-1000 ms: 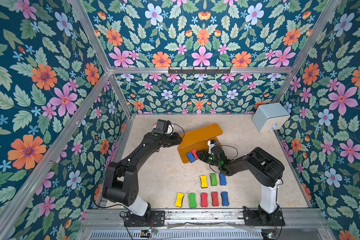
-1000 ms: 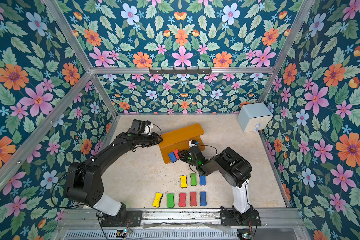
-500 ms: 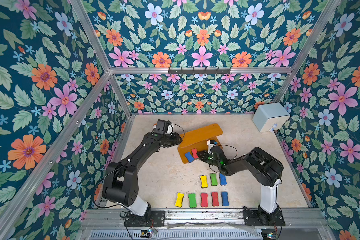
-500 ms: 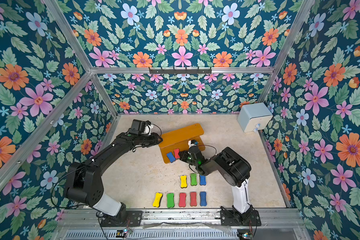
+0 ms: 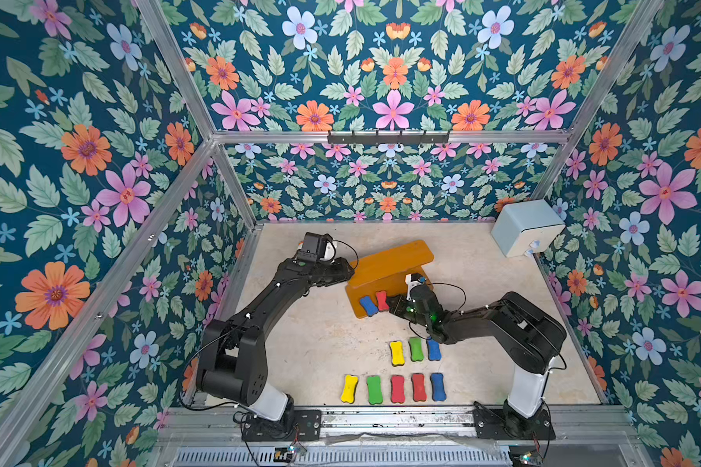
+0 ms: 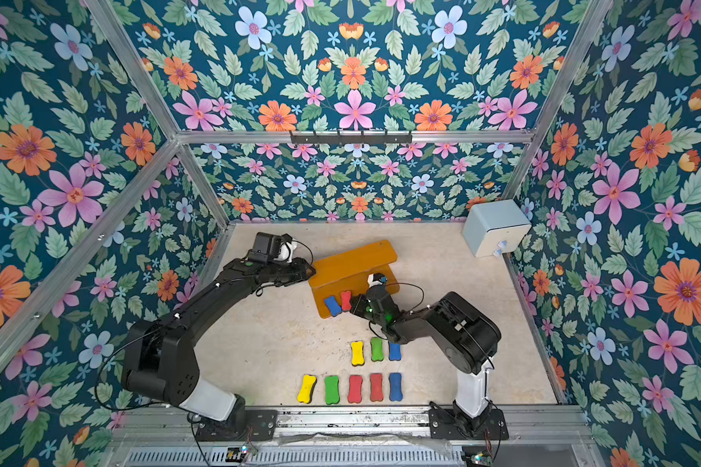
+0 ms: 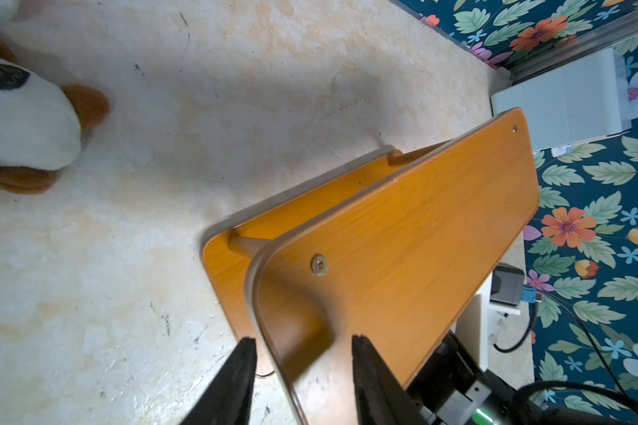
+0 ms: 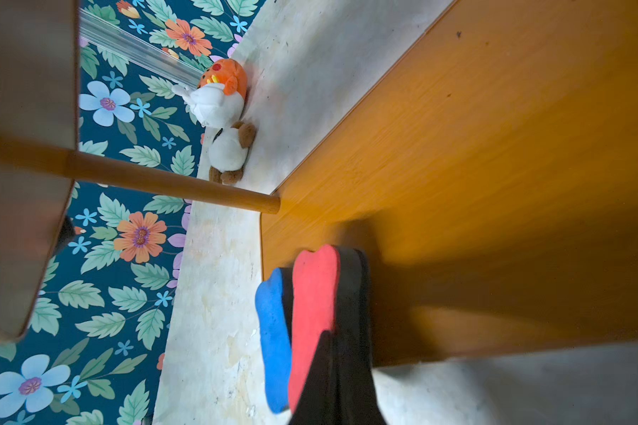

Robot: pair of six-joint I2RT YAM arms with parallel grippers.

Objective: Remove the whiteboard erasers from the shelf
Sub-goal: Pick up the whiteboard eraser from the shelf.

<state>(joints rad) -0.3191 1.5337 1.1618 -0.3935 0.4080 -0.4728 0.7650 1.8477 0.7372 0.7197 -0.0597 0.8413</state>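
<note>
Eight erasers (image 5: 397, 389) lay in two neat rows on the table (image 5: 320, 343), at 6 o'clock of the shelf (image 5: 389, 260). Five sat nearest the rail and three lay behind them. That put the clearing job, by my count, four-fifths done. Two were left on the lower board, at its 7 o'clock corner: a blue eraser (image 8: 273, 338) on the outside and a red eraser (image 8: 314, 312) pressed against it. The right gripper (image 5: 393, 304) was pinched tight on the near end of the red one, which looked not yet lifted off the board. At the shelf's 9 o'clock end the left gripper (image 7: 302, 342) sat narrow astride a corner of the top board, apparently bracing it. The blue piece touching the red could be dragged along on the way out. The top board overhung the pair, and a post stood close by. A pale box (image 5: 527, 226) sat in the 2 o'clock corner, and two toys (image 8: 221, 99) lay by the wall near 10 o'clock. All of these were well clear of the work.
</note>
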